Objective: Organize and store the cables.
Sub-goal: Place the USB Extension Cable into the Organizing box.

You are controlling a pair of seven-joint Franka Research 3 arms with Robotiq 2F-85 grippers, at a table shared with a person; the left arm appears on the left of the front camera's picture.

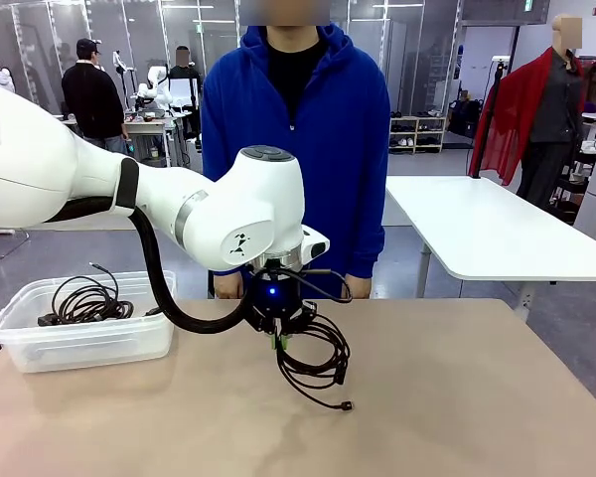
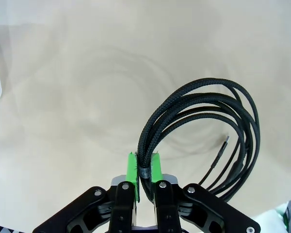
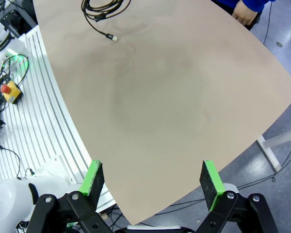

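While the left gripper (image 1: pixel 279 341) pinches a coiled black cable (image 1: pixel 316 366) dangling just above the tabletop (image 1: pixel 457 397) near its far edge, more cables (image 1: pixel 84 301) lie in the clear bin (image 1: pixel 79 343) at the far-left corner; the right gripper's (image 3: pixel 153 179) jaws gape wide.

Black braided cable coil (image 2: pixel 203 126) with woven texture, clamped between bright green pads (image 2: pixel 131 172) of black left pincer (image 1: pixel 278 341). Pale beige desk (image 1: pixel 457 397) with plain, smooth top. Clear plastic bin (image 1: pixel 79 343) holding more black cords (image 1: pixel 84 300). Right pincer (image 3: pixel 153 180) black with green pads too. Person's hooded top (image 1: pixel 298 149) royal blue over black.
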